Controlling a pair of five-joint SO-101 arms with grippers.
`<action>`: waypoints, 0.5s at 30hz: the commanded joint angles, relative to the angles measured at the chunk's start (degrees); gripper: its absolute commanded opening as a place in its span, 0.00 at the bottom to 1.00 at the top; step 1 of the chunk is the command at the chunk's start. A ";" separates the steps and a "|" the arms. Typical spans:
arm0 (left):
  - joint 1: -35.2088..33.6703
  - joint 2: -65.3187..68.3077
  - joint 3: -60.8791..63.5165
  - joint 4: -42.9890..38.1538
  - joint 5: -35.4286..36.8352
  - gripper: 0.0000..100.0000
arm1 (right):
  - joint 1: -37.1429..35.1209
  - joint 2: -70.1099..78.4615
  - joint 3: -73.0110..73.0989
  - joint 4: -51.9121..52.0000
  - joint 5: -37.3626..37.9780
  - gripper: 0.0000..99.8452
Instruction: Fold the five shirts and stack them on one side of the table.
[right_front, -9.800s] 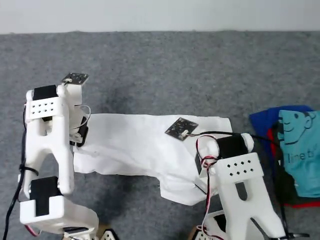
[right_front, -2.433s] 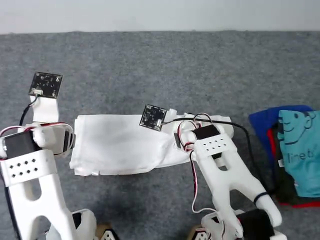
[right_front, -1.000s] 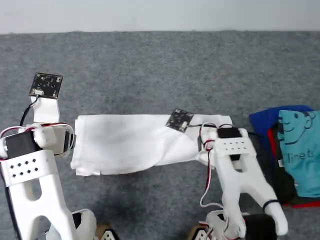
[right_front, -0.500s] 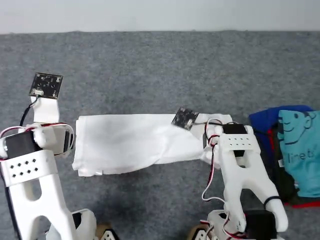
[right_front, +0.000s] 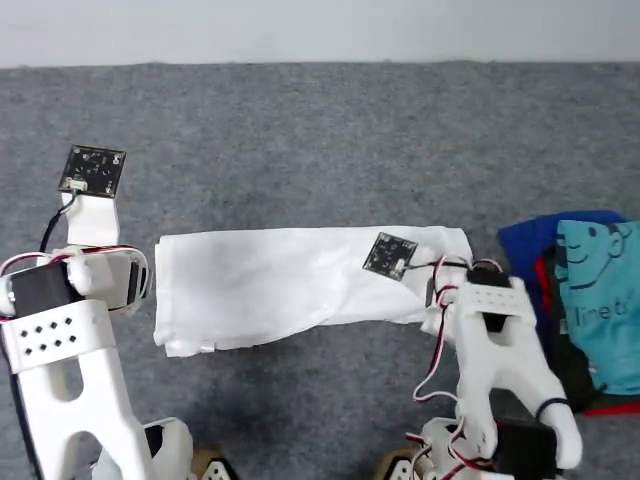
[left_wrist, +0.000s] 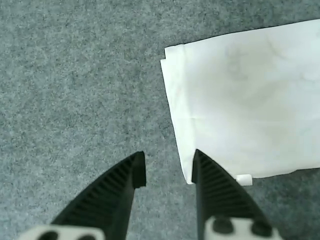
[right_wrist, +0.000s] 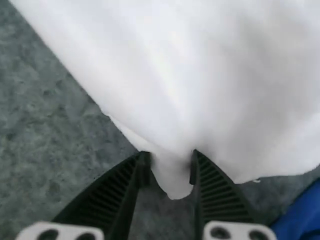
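white shirt: folded into a long strip, lying flat across the middle of the table; near edge uneven, far edge straight
shirt, left end: square-cut, layered edge visible in the left wrist view; small white tab sticks out at the near corner
shirt, right end: bunched at the gripper, a fold of cloth running down between the fingers
right gripper: jaws part open at the white shirt's right-end edge, cloth fills the gap between them
right arm: over the shirt's right end, between the strip and the stack
left gripper: jaws a narrow gap apart, holding nothing; one fingertip over the shirt's left-end edge, the other over bare table; neither touches
left arm: at the left side, just beside the shirt's left end
stack: folded shirts at the table's right edge, teal printed shirt on top, red and dark layers under it, blue shirt at the bottom
gap, white shirt to stack: near but apart; blue corner shows just beside the bunched end
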 joint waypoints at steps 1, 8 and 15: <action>-0.26 -0.97 -0.22 -0.70 -0.26 0.16 | -1.98 -1.54 -0.62 4.62 -0.79 0.14; -0.26 -0.97 -0.22 -0.70 -0.26 0.16 | -3.74 -9.71 -9.93 33.71 2.29 0.14; -0.26 -0.97 -0.22 -0.70 -0.26 0.16 | -3.65 -10.86 -14.51 33.45 -1.14 0.14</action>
